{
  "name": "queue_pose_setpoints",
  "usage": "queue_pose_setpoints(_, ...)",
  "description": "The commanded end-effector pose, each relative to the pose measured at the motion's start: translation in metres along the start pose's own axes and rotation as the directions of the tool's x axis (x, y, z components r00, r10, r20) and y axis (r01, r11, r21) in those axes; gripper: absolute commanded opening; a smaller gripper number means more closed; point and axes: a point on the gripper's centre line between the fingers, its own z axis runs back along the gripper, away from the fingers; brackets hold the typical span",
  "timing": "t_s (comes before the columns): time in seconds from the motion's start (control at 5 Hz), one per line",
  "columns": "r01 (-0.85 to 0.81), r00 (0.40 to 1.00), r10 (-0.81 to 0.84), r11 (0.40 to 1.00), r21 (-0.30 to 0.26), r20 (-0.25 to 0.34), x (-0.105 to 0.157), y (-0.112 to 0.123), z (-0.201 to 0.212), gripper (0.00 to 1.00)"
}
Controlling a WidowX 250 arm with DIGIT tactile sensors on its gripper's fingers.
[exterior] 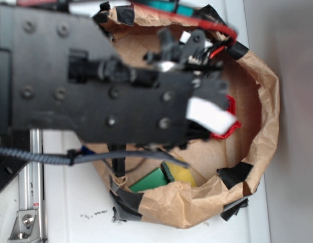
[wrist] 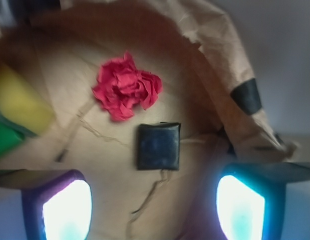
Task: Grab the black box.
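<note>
The black box (wrist: 159,146), small, flat and square, lies on the brown paper floor of the paper bag in the wrist view, just beyond the gap between my fingers. My gripper (wrist: 153,207) is open and empty above the paper, its two glowing fingertips (wrist: 67,210) wide apart at the bottom of the frame. The box is apart from both fingers. In the exterior view my arm and gripper (exterior: 207,114) hang over the bag and hide the box.
A red paper wad (wrist: 125,91) lies just beyond the box; its edge shows in the exterior view (exterior: 231,126). A green and yellow block (wrist: 14,110) lies at the left, also in the exterior view (exterior: 166,178). The bag's crumpled wall (exterior: 262,126), patched with black tape (wrist: 246,96), rings everything.
</note>
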Motion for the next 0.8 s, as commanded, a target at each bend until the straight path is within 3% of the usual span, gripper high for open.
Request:
queue_pose_setpoints(0.0, 0.008, 0.999, -0.010, 0.999, 0.032, 0.048, 0.010, 0.002, 0.014, 1.00)
queue_pose_setpoints(0.4, 0.008, 0.999, -0.010, 0.999, 0.032, 0.048, 0.010, 0.002, 0.014, 1.00)
queue_pose_setpoints(0.6, 0.024, 1.000, -0.024, 1.000, 0.001, 0.001, 0.014, -0.001, -0.023, 1.00)
